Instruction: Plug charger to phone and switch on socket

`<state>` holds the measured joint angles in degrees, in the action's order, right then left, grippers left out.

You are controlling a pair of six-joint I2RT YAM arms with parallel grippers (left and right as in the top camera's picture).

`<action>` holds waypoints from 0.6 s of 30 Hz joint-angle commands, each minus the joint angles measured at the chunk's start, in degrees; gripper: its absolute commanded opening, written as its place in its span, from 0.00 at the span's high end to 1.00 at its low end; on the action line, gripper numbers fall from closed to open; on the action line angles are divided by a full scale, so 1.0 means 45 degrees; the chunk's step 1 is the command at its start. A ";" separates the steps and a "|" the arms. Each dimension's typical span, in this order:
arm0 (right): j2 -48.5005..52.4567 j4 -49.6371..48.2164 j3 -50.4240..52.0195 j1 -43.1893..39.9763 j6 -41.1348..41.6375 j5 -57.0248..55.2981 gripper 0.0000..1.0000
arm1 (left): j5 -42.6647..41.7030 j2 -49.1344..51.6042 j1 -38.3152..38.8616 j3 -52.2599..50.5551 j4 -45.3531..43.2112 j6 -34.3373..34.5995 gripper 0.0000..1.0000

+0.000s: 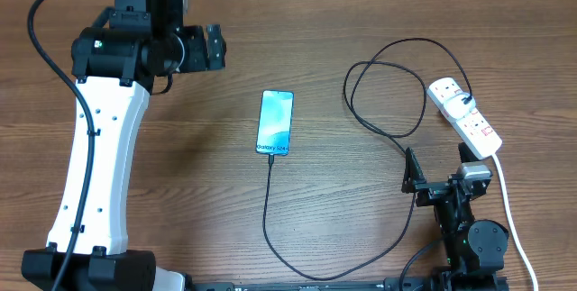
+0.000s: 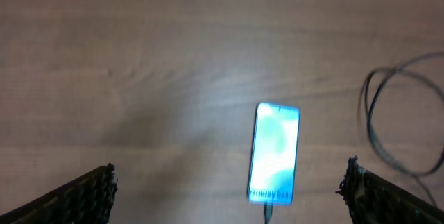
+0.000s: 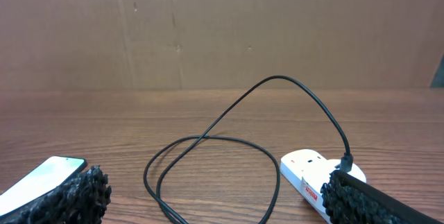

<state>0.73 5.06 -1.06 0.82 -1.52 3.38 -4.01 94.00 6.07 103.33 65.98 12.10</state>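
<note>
Jaws open, empty: left gripper, right gripper. Risk: reaching socket, 3 o'clock of phone, could snag charger loop and unplug it.

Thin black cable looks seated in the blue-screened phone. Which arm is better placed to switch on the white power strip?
Right. The right fingers, open, sit just beside the white elongated power strip, which shows in the right wrist view. The left fingers are far across the table, beyond the blue-screened smartphone.

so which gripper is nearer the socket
Right. The right gripper is open, close beside the socket's near end; the left gripper is far across the table, past the phone.
</note>
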 commanded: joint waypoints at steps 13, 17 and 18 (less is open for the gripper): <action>-0.0126 -0.0087 0.0131 -0.0044 -0.0049 -0.0155 0.00 | 0.1020 -0.3021 0.0073 -0.2380 -0.0034 0.0044 0.00; -0.0126 -0.0087 0.0131 -0.0044 -0.0049 -0.0155 0.00 | 0.0981 -0.4065 0.0068 -0.4503 -0.0427 0.0083 0.00; -0.0126 -0.0087 0.0131 -0.0044 -0.0053 -0.0155 0.00 | 0.0986 -0.4328 0.0068 -0.4964 -0.0427 0.0083 0.01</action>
<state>0.73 5.06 -1.06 0.82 -1.48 3.38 -0.56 77.01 6.07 86.67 64.18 12.10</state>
